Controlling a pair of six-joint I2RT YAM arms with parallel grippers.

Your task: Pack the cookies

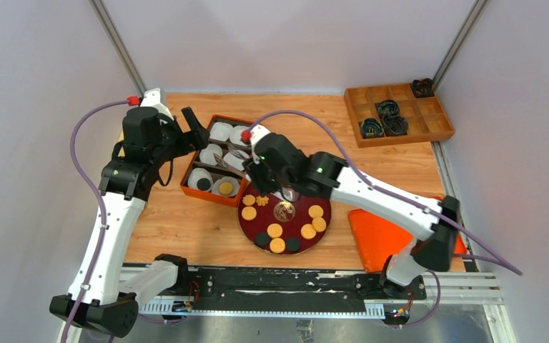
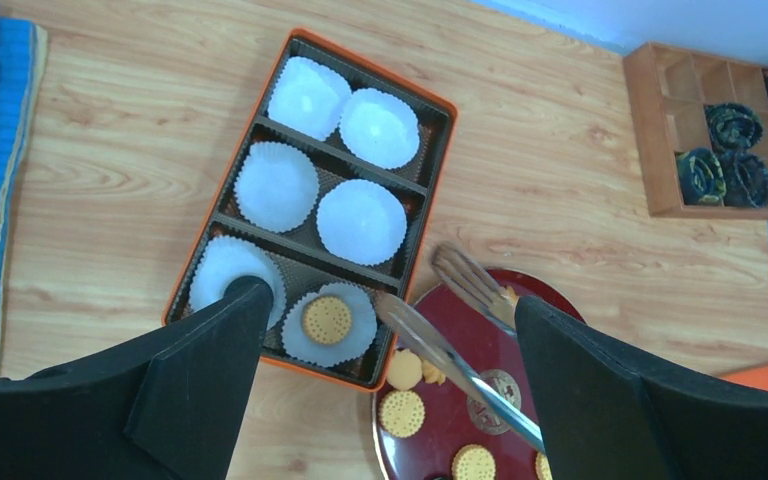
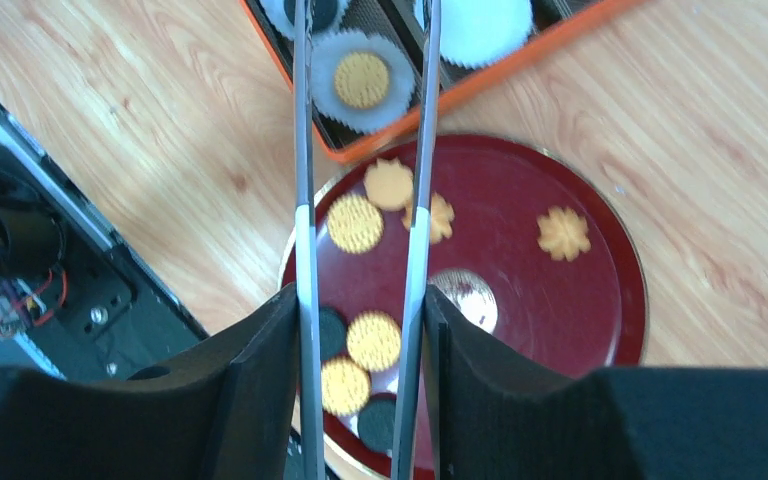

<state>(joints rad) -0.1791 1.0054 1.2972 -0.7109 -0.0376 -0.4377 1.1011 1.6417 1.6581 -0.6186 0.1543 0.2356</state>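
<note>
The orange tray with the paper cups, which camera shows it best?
Left wrist: nearly the whole orange tray shows from above, six paper cups, one holding a golden cookie. Top external shows it small, partly covered by the right arm. Right wrist catches only its near end, behind the tongs.

Cookies (image 3: 354, 222) lie on the plate (image 3: 580, 310), before and right of the tray (image 2: 332, 157) (6 cups (image 2: 360, 220), 2 holding 1 each).

light: bright, even, overhead | shadows: faint on light wooden table (image 1: 186, 236) | glare: dark red round plate (image 3: 560, 300), thin metal tongs (image 2: 440, 352) | blur: near black fingers (image 2: 190, 400) soft
</note>
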